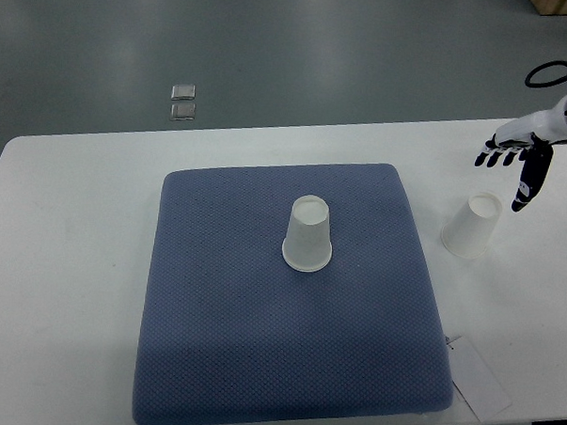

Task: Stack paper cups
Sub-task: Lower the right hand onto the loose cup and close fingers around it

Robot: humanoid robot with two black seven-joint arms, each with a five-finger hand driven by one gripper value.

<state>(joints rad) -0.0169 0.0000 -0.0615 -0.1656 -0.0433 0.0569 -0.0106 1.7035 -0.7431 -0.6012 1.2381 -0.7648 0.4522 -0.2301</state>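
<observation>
A white paper cup (308,234) stands upside down near the middle of the blue mat (212,341). A second white paper cup (472,224) stands upside down on the white table, just right of the mat. My right hand (513,166) hovers above and to the right of that second cup, fingers spread and pointing down-left, holding nothing. A small gap separates the hand from the cup. The left arm does not show.
The white table (74,260) carries the mat; its far edge runs behind the cups. A white card (479,379) lies by the mat's front right corner. Two small clear tiles (184,102) lie on the grey floor beyond the table.
</observation>
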